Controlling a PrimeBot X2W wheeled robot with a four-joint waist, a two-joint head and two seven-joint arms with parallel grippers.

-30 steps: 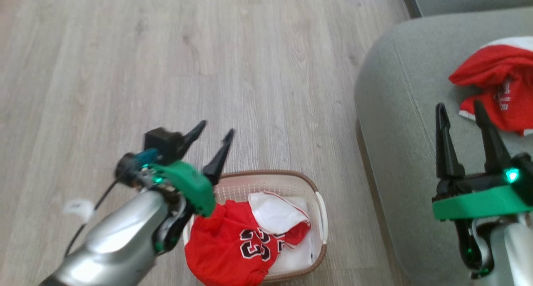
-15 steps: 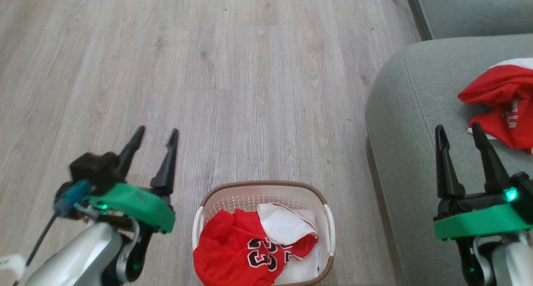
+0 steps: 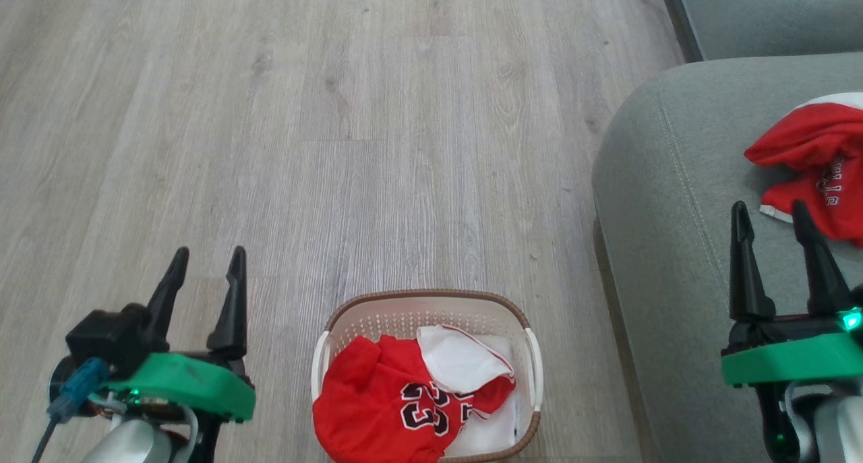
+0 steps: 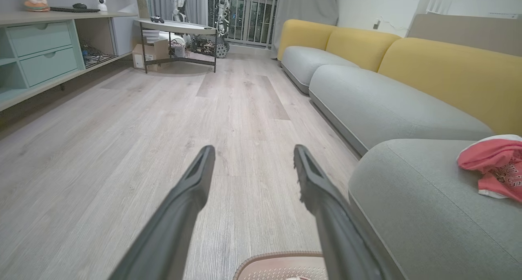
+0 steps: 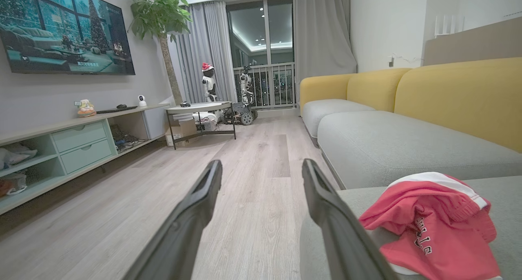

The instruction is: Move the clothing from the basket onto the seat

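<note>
Head view shows one red jersey in the basket and a second jersey on the seat. The left gripper and right gripper hold nothing, both spread wide apart.

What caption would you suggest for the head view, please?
Left gripper and right gripper open; one red jersey in the laundry basket, another red jersey on the sofa cushion.

Count: 1 basket, 1 seat, 2 heaps of red clothing (one in the basket, one on the seat), 2 grippers: left gripper, right gripper
</note>
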